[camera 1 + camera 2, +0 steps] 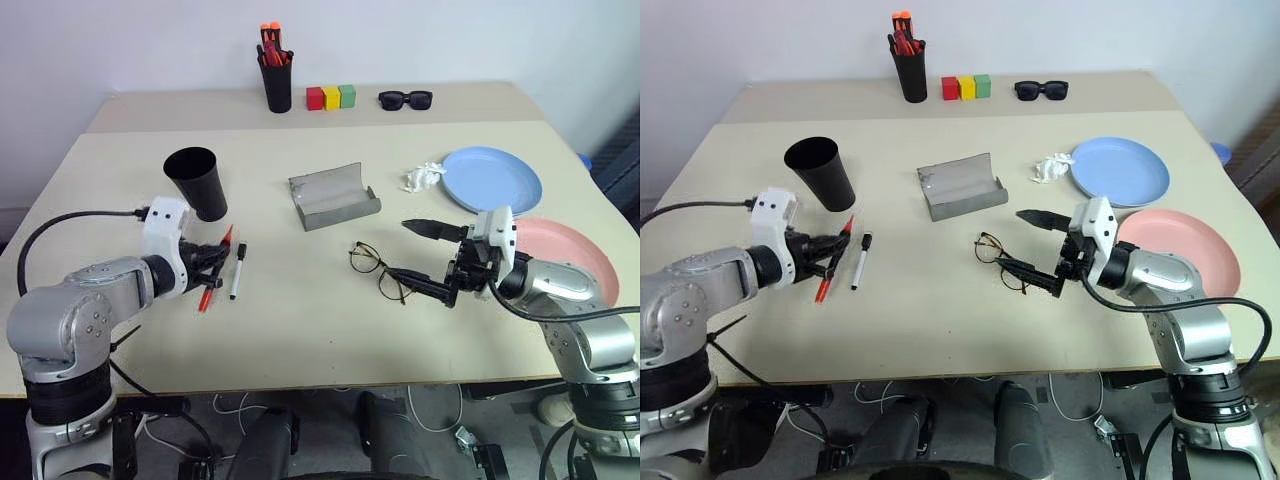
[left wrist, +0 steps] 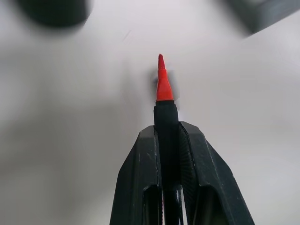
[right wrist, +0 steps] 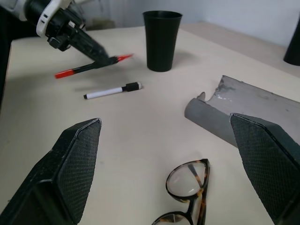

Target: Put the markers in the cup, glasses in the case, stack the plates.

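Judging by its build, the red marker [image 3: 89, 66] is a light, stiff, smooth-barrelled thing — easily borne, but apt to swivel if pinched near one end, so a hold about mid-barrel is best. It is clamped in the left claw [image 1: 215, 262], whose fingers [image 2: 140, 178] are closed on the dark part of the barrel just behind the red tip, with the tail sloping down toward the near edge of the worktop [image 1: 300, 340]. The cup [image 1: 197, 183] stands upright just beyond, nearer the far left corner, its mouth open and unobstructed.

The white marker [image 1: 237, 270] lies flat beside the left claw, apart from it, its black cap toward the cup.

The glasses [image 1: 376, 268] are thin-framed and judged fragile; the bridge or a temple would be a safer hold than the lenses. They lie folded near the middle of the worktop, just in front of the right claw [image 1: 420, 258], which is spread wide and grips nothing. The case [image 1: 333, 197] lies open just beyond them, and the blue plate [image 1: 492, 178] and pink plate [image 1: 570, 250] rest unstacked by the right edge.
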{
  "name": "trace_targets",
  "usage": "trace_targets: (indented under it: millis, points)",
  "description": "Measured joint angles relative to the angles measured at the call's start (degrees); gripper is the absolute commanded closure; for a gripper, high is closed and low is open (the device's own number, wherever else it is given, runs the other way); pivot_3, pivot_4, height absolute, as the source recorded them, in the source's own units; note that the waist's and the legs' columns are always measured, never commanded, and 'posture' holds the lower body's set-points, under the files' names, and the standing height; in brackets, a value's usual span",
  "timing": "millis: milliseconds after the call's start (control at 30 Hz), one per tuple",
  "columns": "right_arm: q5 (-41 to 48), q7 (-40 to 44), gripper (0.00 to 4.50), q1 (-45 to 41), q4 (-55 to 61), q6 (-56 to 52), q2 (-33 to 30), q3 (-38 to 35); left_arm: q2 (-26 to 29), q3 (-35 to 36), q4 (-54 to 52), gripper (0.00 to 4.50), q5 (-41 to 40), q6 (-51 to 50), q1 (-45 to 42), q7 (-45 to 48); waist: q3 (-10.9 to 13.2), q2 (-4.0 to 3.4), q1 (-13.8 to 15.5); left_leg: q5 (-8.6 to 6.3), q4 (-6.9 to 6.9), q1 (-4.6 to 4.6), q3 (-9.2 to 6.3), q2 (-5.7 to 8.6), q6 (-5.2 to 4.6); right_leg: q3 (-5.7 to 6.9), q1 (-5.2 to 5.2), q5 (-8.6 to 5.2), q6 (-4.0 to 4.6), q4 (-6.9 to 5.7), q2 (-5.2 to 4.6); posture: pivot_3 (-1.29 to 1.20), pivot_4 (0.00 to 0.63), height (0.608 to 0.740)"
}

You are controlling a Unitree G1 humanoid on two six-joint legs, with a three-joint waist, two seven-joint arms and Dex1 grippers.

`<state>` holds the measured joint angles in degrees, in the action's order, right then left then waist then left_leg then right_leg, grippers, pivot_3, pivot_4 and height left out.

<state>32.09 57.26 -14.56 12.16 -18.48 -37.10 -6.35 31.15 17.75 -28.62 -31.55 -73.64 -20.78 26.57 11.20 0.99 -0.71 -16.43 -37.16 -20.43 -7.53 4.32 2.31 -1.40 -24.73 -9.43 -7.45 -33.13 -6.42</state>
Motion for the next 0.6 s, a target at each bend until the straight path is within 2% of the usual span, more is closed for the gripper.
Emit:
trace_targets:
  millis: [167,267,400,600]
  points:
    - [0.19,-2.23,0.0,-3.69,-2.96,0.37,2.37,-1.46,-1.29,-2.81,2.4,4.47,2.16,20.79,-3.2,4.44,0.0,0.0,0.09,0.0,0.0,-0.02,0.0,0.01,0.0,0.0,0.0,0.04,-0.04,0.03,0.0,0.0,0.15,0.74]
    - [0.12,-2.64,0.0,-4.0,-2.93,0.41,2.62,-1.22,-2.82,-3.23,8.35,4.47,4.6,33.54,-8.05,5.77,0.0,0.0,0.29,0.0,-0.02,-0.04,0.01,0.03,0.0,0.0,0.01,0.07,-0.09,0.06,-0.02,0.0,0.15,0.74]
    - [0.3,-3.5,0.0,-4.11,-2.81,0.33,3.53,-1.18,-2.98,-2.32,23.13,4.47,8.54,53.5,-16.79,7.78,0.0,-0.01,0.17,0.0,-0.02,-0.02,0.04,0.05,-0.02,-0.01,0.02,0.09,-0.1,0.07,-0.02,0.0,0.15,0.74]
    - [3.47,-6.16,0.0,-4.24,-1.29,-1.55,5.84,-2.13,-3.22,0.15,47.65,4.47,11.93,77.59,-25.34,8.41,-0.01,-0.01,0.12,0.0,-0.02,-0.03,0.04,0.05,-0.02,0.0,-0.01,0.1,-0.11,0.07,-0.02,0.0,0.15,0.74]
